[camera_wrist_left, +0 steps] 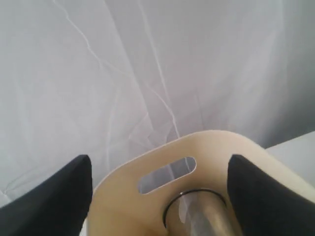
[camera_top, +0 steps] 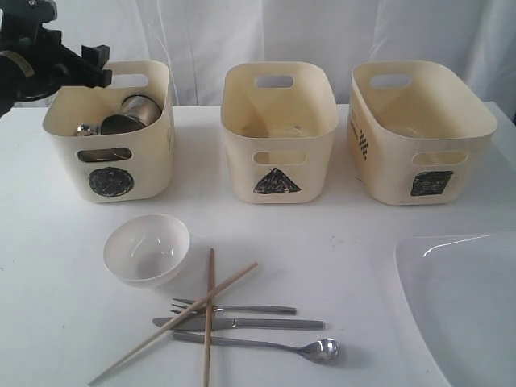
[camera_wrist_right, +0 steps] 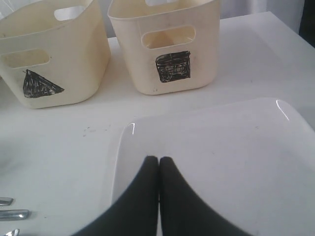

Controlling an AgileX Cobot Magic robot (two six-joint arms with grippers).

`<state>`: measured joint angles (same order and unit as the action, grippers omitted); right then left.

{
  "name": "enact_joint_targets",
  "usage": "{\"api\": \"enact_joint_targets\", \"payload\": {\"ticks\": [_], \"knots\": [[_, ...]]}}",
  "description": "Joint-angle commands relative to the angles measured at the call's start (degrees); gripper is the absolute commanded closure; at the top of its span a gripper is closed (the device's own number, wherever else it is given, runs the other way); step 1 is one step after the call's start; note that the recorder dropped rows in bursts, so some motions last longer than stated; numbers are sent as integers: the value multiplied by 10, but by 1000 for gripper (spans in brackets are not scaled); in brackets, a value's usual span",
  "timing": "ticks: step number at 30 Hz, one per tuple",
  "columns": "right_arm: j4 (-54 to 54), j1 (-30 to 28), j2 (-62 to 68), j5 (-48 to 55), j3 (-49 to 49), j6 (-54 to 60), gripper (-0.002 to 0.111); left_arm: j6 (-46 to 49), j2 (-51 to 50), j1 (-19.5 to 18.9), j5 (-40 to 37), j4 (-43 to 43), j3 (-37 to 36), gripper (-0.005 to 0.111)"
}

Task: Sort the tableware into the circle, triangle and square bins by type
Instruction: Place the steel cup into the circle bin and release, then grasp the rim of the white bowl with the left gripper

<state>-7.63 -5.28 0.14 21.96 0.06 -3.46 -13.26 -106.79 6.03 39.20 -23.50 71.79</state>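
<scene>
Three cream plastic tubs with cut-out handles stand in a row on the far half of the white table (camera_top: 339, 242). The circle bin (camera_top: 72, 173) is on the left, the triangle bin (camera_top: 242, 153) in the middle and the square bin (camera_top: 387, 161) on the right, each with its black scribbled shape on the near wall.

Shiny steel cups (camera_top: 133, 114) lie tumbled inside the circle bin, against its far wall. The left gripper (camera_top: 98, 66) hovers over that bin's far left rim. Its black fingers (camera_wrist_left: 59, 196) are spread wide with nothing between them, and one steel cup is seen below them in the tub.

Near the circle bin, a small round white bowl (camera_top: 147, 250) sits upright on the table. Just right of it and nearer, two wooden chopsticks (camera_top: 209, 339) cross each other. One runs almost straight near to far and the other slants from near left to far right. They lie over the left ends of a steel fork (camera_top: 242, 309), a steel knife (camera_top: 258, 323) and a steel spoon (camera_top: 274, 346), which are laid side by side with the fork farthest and the spoon nearest.

A large white squarish plate (camera_top: 468, 314) fills the near right corner. The right gripper (camera_wrist_right: 158, 196) hangs over the plate's near edge, its jaws pressed together on nothing.
</scene>
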Motion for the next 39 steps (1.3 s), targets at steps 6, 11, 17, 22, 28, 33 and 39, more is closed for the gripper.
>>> {"api": "enact_joint_targets", "payload": {"ticks": [6,11,17,22,28,33,39], "knots": [[1,1,-1,-8,-1,-1,108,-78,110,4,-40,-11,3,31],[1,1,-1,-8,-1,-1,108,-194,204,8,-298,-32,2,74],[1,1,-1,-8,-1,-1,108,-169,319,49,-743,-17,-3,106],[1,1,-1,-8,-1,-1,108,-31,344,53,-878,99,-20,106],[1,1,-1,-8,-1,-1,108,119,341,56,-882,363,-100,106],[1,1,-1,-8,-1,-1,108,186,323,56,-788,475,-187,106],[1,1,-1,-8,-1,-1,108,182,313,56,-737,475,-211,80]]}}
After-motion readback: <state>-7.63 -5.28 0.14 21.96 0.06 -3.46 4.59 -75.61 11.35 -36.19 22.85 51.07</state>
